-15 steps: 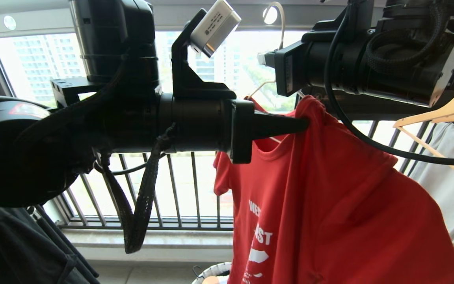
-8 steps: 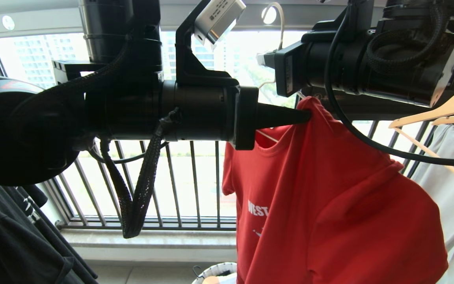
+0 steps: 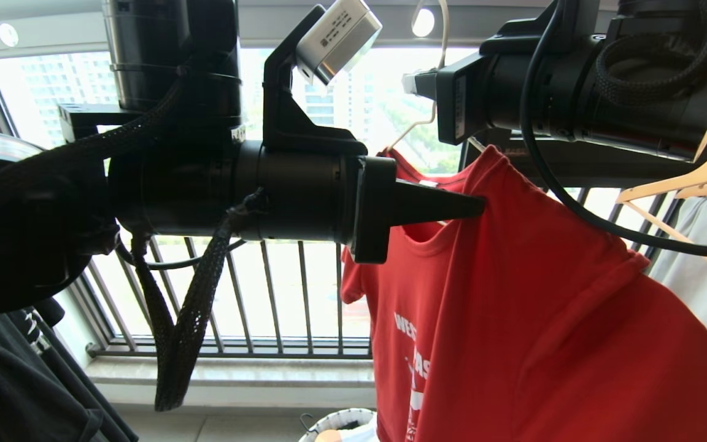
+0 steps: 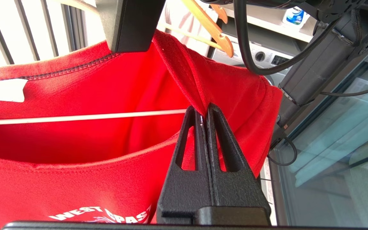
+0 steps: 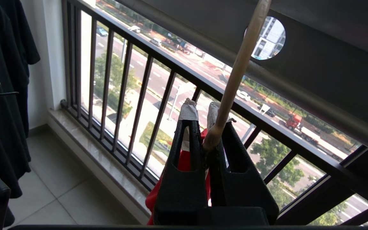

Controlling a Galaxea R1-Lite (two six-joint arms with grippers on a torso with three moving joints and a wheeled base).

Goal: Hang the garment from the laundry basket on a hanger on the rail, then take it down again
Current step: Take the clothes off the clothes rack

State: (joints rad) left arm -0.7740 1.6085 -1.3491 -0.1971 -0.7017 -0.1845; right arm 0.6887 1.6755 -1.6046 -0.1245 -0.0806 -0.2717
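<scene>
The left gripper (image 4: 204, 111) pinched the red T-shirt's (image 3: 513, 307) collar; the right gripper (image 5: 203, 110) clamped the hanger's (image 5: 235, 80) neck under the rail (image 5: 315, 64), beside wooden hangers (image 3: 691, 184) and the railing (image 3: 267, 294).

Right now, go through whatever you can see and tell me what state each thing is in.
red T-shirt: partly on the hanger, collar pinched up.
hanger: inside the shirt, its neck gripped.
left gripper: shut on the shirt's collar.
right gripper: shut on the hanger's neck.
rail: overhead, hook reaching up to it.
laundry basket: on the floor below.
</scene>
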